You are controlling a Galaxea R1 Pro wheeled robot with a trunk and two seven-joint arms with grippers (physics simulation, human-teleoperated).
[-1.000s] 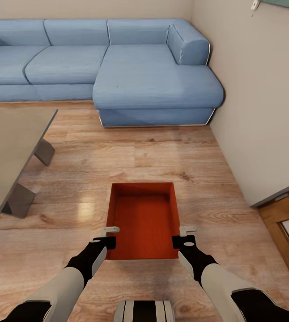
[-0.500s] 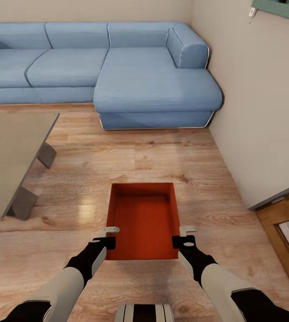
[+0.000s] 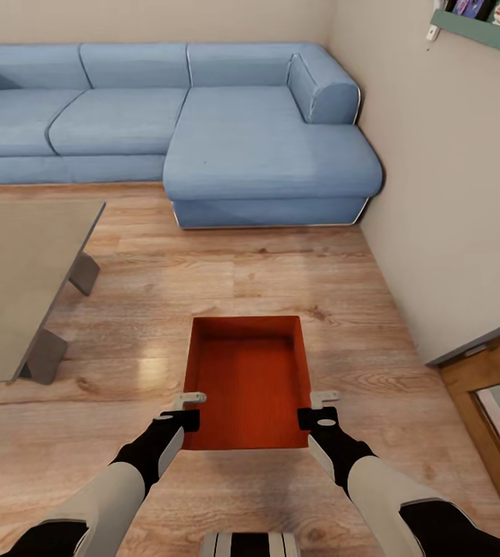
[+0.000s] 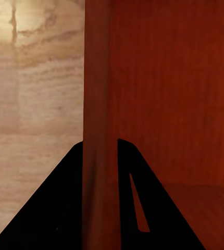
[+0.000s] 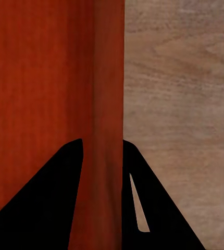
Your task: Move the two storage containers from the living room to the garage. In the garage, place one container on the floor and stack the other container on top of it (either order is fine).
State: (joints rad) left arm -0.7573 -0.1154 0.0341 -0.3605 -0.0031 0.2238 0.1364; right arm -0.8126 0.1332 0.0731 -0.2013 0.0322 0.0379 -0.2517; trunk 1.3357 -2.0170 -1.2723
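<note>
One red-orange storage container (image 3: 248,379) hangs in front of me above the living room's wood-plank floor, held by both arms. My left gripper (image 3: 189,410) is shut on its left wall near the near corner, and my right gripper (image 3: 321,408) is shut on its right wall. The left wrist view has that wall (image 4: 99,125) clamped between two black fingers (image 4: 54,208). The right wrist view likewise has the right wall (image 5: 108,125) pinched between the black fingers (image 5: 44,203). The container is empty.
A blue corner sofa (image 3: 203,131) fills the far side. A grey low table (image 3: 18,286) stands at the left. A pale wall (image 3: 451,201) runs along the right, with a shelf (image 3: 482,27) up high and a wood-framed door (image 3: 490,402) at the lower right.
The whole view has shifted slightly: sofa and table sit a little lower and further right, and more of the wall shelf shows. The container and both grippers keep the same place in view.
</note>
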